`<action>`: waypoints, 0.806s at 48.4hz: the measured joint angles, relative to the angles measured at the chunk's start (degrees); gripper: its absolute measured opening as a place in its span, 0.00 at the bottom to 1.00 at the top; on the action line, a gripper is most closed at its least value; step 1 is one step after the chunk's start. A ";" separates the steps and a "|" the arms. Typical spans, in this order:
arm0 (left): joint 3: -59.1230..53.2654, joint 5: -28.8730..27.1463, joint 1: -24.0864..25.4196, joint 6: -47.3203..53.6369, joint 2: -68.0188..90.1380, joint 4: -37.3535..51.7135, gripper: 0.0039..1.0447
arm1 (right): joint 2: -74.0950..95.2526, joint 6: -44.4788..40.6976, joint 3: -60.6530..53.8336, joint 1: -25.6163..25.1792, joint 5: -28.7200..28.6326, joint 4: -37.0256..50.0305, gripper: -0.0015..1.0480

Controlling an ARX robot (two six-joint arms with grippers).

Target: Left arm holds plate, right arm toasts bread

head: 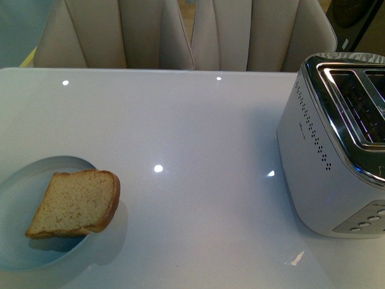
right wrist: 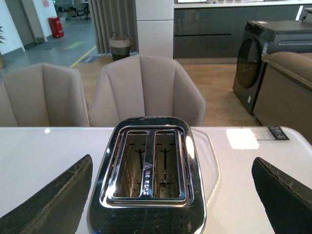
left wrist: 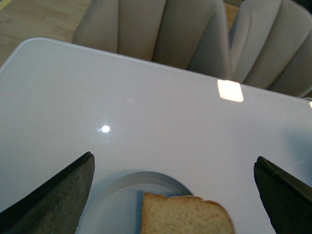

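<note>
- Left gripper (left wrist: 173, 158) splayed wide, grasping nothing; plate (left wrist: 117, 202) and bread (left wrist: 185, 215) show between its jaws;
- right gripper (right wrist: 171, 160) likewise released, toaster (right wrist: 146, 195) between its jaws;
- front view: bread overhangs plate's right rim, lower left; toaster at right edge.

2 beige chairs (head: 120, 36) behind a glossy white table (head: 198, 138), wooden floor (right wrist: 219, 87).

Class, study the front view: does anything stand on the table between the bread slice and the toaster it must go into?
Nothing visible does. The bread lies on the plate, and only bare white table separates it from the toaster. The right wrist view shows both slots empty.
</note>
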 joint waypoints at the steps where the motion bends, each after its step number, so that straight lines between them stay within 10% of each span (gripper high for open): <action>1: 0.46 0.02 0.63 1.07 1.90 0.83 0.93 | 0.00 0.00 0.00 0.00 0.02 0.00 0.92; 39: 12.46 2.60 10.32 20.98 48.46 10.36 0.93 | 0.00 0.00 0.00 0.00 0.00 0.00 0.92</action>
